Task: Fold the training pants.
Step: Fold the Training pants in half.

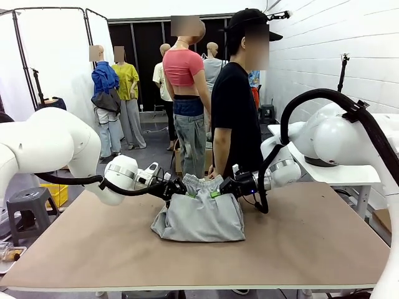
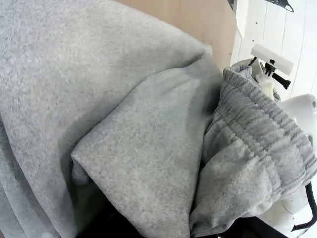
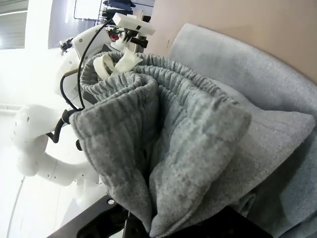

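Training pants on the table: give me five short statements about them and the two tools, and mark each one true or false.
1. The training pants are light grey. True.
2. The pants lie flat and spread out. False: their waistband end is lifted above the table, and the rest lies bunched below.
3. The left tool and the right tool meet the pants from opposite sides. True.
4. The drawstring is black. False: it is whitish.
5. A person stands behind the table's far edge. True.
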